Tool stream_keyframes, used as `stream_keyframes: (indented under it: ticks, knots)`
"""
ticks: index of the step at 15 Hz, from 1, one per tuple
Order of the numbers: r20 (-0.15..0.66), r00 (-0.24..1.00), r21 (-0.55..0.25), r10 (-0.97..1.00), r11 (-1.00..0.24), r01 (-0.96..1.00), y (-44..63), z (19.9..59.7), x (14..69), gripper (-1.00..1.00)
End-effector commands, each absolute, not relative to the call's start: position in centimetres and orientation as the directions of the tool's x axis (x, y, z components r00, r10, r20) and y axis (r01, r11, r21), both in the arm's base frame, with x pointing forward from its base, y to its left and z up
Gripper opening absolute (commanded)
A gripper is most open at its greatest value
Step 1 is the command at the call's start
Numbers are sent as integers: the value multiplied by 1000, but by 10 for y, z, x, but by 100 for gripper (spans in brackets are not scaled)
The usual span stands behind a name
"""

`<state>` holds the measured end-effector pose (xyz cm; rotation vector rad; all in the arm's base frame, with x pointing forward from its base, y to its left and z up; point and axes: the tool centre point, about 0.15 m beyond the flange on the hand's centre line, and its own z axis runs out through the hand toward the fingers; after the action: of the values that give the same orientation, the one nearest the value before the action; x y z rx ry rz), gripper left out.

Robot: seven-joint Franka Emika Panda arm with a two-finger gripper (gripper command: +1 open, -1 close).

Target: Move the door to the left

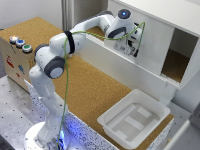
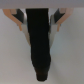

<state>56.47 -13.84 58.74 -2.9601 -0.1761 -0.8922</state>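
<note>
Claw (image 1: 131,46) pressed up against the front of the white cabinet (image 1: 150,12), seen in the exterior view at the end of the arm (image 1: 75,40), which reaches across the cork table (image 1: 95,95). Its opening cannot be told from this view. The door (image 1: 145,42) covers the part of the cabinet front toward the exterior view's left; the part toward the exterior view's right stands open and dark inside. A white tray (image 1: 134,120) lies on the table in front of the cabinet, well apart from the claw. A box with coloured buttons (image 1: 15,55) stands at the table's far end from the cabinet.

Wrist view: claw (image 2: 39,20) with fingers (image 2: 20,22) partly open over a pale surface, gripping nothing; a dark tapered shape (image 2: 40,40) runs between them, its identity unclear.

Risk, as a judgement: with only surface contact on a smooth panel, the fingers may slip across the door, or a skewed push may jam it in its track.
</note>
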Motion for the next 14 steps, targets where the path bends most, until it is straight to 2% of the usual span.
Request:
stream_keyframes:
  ticks: [1,4,14]
  knots:
    - [568,815,99,111,-993,66,-93,575,557,-100]
    - [573,808,131,136,-989,74,-76,574,555,-100]
    - [568,804,109,176,-984,138,-14,572,552,-100]
